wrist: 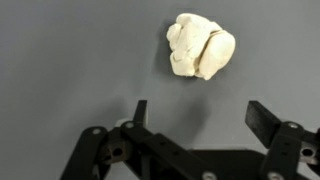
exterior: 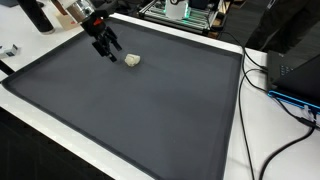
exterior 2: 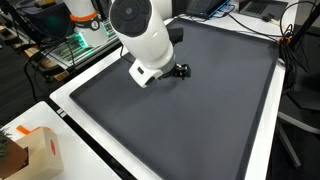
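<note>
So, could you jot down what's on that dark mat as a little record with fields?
Surface: dark grey flat mat on a white table
Object: small cream-white lumpy piece, lying on the mat
Gripper: black two-finger gripper, open, empty
Relation: piece lies just ahead of the fingers, apart from them

The lump (exterior: 133,60) lay on the mat (exterior: 140,115) near its far edge. In an exterior view it sat just to the right of the gripper (exterior: 106,50), which hung over the mat close beside it. In the wrist view the lump lay beyond the fingertips, ahead of the gap between them and apart from both fingers (wrist: 140,112). The mat covered most of the table (exterior: 236,130). Cables (exterior: 275,85) ran along the table's right side, off the mat. In an exterior view a box (exterior 2: 40,150) stood off the mat's near left corner.
</note>
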`<state>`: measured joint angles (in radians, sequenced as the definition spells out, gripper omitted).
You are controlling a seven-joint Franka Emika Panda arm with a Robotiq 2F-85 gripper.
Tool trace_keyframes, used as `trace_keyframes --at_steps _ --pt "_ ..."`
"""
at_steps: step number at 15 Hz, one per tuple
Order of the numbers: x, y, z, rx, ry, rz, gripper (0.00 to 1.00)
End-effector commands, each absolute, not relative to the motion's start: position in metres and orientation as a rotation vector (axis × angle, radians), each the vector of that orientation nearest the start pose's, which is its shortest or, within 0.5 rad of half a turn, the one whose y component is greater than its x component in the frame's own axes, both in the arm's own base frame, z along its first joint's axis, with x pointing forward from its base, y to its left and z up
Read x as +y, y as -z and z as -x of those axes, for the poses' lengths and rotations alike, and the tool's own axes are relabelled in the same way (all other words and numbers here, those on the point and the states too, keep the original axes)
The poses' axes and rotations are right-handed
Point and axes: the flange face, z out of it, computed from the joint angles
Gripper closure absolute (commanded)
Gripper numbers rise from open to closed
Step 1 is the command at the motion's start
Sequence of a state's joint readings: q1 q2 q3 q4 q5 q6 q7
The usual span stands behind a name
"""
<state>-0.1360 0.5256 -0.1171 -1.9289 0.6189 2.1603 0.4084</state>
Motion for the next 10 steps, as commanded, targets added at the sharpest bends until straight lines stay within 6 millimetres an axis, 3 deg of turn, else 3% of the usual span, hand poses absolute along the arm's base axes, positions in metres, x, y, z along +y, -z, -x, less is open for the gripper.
trace_keyframes --at_steps 1,10 --pt "-0.124 -0.192 -0.598 1.444 -0.466 2.350 0.00" --pt "-0.098 -0.194 -0.629 1.418 -0.447 2.597 0.00"
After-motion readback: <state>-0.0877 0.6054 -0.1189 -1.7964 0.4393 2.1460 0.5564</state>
